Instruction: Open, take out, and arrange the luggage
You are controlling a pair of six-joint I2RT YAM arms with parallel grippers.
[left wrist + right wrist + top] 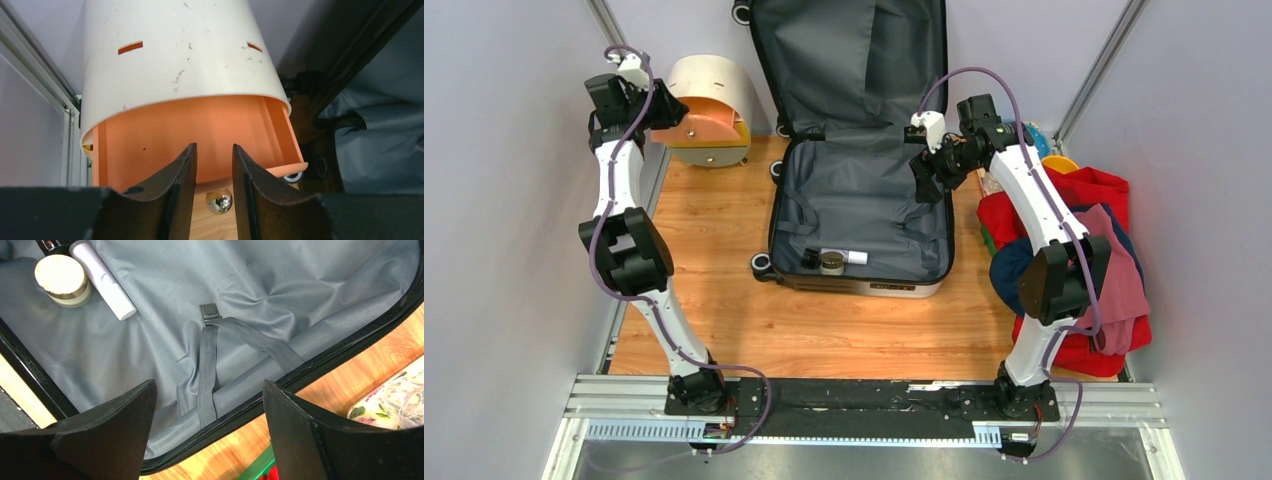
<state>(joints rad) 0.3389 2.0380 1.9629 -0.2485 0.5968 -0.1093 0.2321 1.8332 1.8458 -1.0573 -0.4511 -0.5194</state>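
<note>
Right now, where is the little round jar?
In the top view, the jar sits inside the open luggage, at its near end, beside the white tube.

Wooden table point(724, 320), open luggage point(864, 190), drawer box point(709, 85), clothes pile point(1109, 195)

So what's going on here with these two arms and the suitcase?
Two robot arms are unpacking a suitcase that lies open on the table. A jar and a white tube lie inside it. The right pincer hangs open over its right edge, holding nothing. The left pincer, jaws apart, is at a round cream box with its orange drawer pulled out. Clothes are piled to the right.
</note>
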